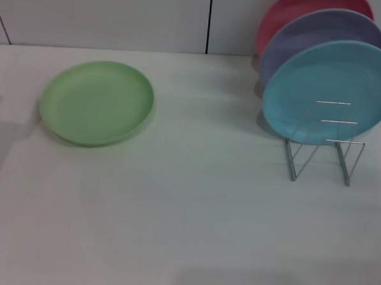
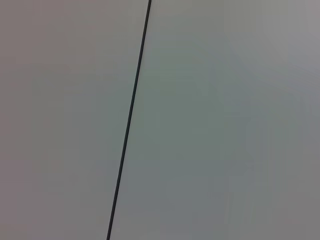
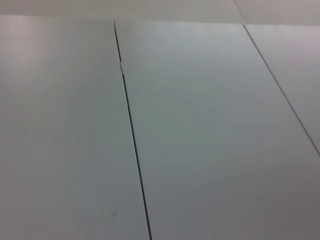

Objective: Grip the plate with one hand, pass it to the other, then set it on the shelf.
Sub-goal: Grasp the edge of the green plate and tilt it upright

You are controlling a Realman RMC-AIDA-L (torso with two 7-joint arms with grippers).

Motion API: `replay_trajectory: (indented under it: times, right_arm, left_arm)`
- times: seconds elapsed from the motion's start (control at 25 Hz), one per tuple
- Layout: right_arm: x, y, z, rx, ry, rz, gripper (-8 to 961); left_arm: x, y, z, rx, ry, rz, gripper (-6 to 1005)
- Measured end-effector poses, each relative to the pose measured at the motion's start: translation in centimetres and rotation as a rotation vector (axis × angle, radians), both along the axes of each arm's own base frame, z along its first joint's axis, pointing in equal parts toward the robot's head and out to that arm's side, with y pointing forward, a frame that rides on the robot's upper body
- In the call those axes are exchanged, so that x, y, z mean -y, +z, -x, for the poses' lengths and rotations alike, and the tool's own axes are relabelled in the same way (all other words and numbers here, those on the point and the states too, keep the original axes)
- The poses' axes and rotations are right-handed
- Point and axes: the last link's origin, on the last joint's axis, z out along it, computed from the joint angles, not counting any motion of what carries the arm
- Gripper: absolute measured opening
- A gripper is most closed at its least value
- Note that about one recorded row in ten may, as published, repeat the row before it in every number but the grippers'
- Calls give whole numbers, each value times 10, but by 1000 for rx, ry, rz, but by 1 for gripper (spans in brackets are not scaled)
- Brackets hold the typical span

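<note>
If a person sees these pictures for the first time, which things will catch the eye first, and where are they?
The light green plate lies flat and alone on the left of the white table. On the right, three plates stand on edge in the wire rack: a turquoise plate in front, a lavender plate behind it, a red plate at the back. No gripper is in view.

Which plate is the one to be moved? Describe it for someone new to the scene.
On the white table, look left, away from the wire plate rack. The light green plate lies flat and alone, unlike the turquoise plate, lavender plate and red plate standing upright.
</note>
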Motion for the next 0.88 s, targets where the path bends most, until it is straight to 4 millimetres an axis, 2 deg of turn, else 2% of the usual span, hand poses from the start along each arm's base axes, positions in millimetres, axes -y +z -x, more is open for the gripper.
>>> replay_trajectory:
  times: [0.6, 0.88]
  right_arm:
    - [-1, -1, 1, 0, 5, 2, 729]
    - [1, -1, 1, 1, 6, -1, 728]
  left_arm:
    - [-3, 1, 2, 16, 18, 4, 870]
    - [-18, 9, -4, 109, 0, 58, 869]
